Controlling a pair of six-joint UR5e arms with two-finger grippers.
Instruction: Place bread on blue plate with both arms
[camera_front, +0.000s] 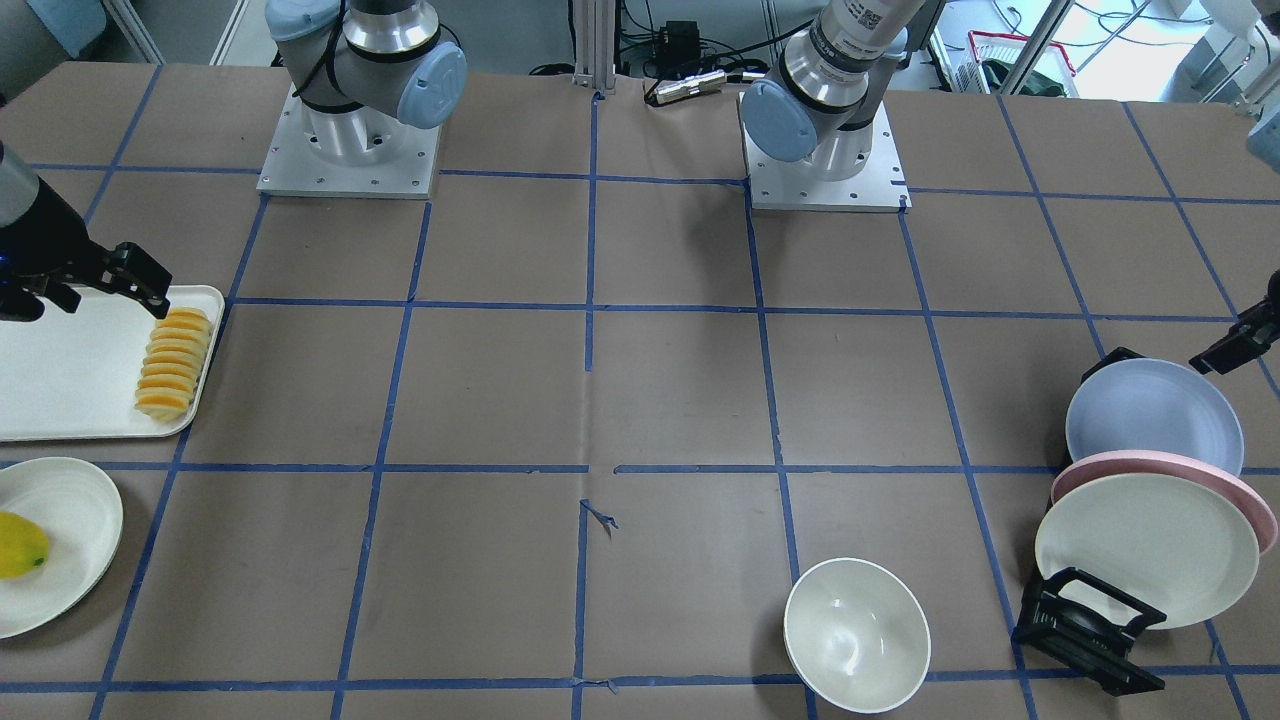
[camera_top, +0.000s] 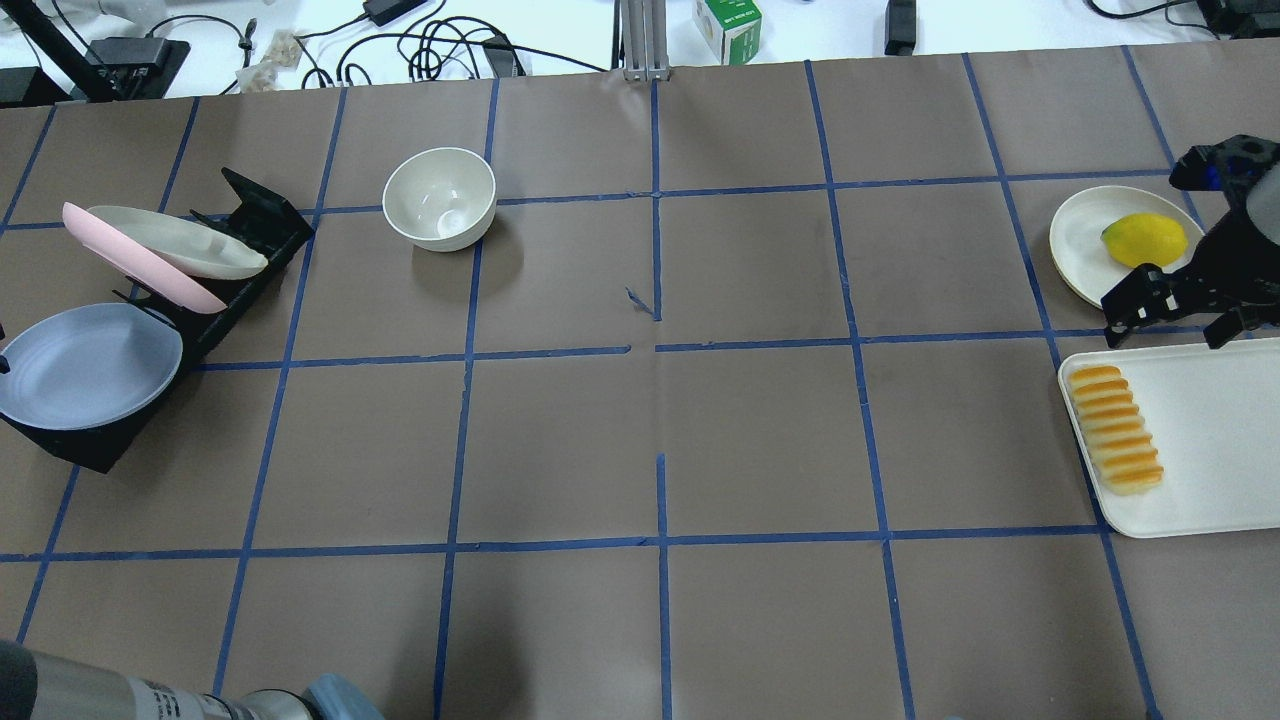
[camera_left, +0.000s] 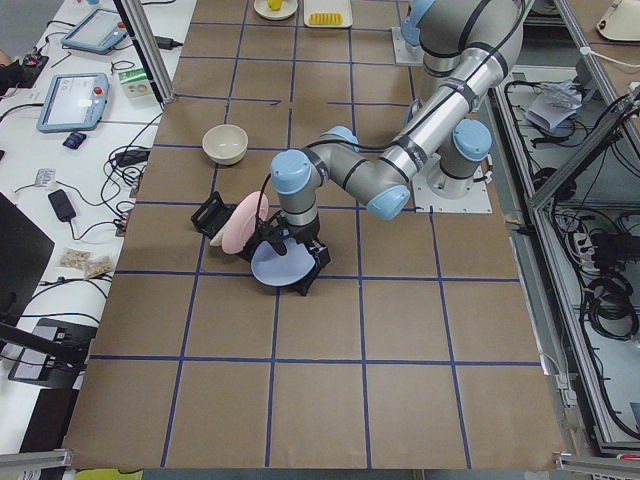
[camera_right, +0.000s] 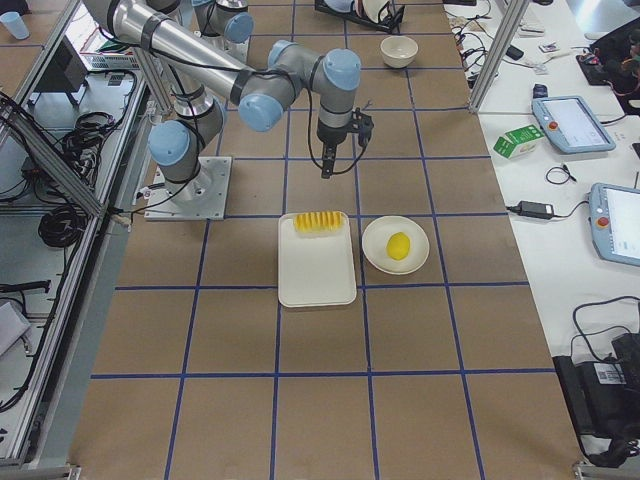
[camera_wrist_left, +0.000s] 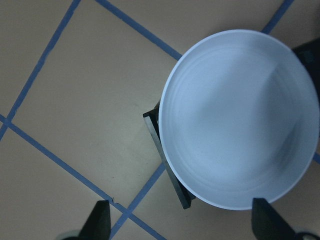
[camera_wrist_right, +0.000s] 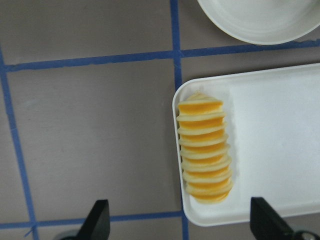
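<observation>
The bread (camera_wrist_right: 204, 147), a row of orange-topped ridged slices, lies along the edge of a white tray (camera_wrist_right: 280, 145); it also shows in the front view (camera_front: 172, 362) and the overhead view (camera_top: 1115, 428). My right gripper (camera_wrist_right: 181, 222) is open and empty above the tray's far end (camera_top: 1180, 315), apart from the bread. The blue plate (camera_wrist_left: 240, 120) leans tilted in the end slot of a black rack (camera_top: 85, 365). My left gripper (camera_wrist_left: 182, 225) is open and empty just above the plate's rim, its fingers (camera_front: 1235, 348) not touching it.
The black rack (camera_front: 1090, 625) also holds a pink plate (camera_front: 1255, 500) and a cream plate (camera_front: 1145, 545). A white bowl (camera_front: 856, 635) stands on the table near it. A cream plate (camera_top: 1080, 235) with a yellow fruit (camera_top: 1142, 240) sits beside the tray.
</observation>
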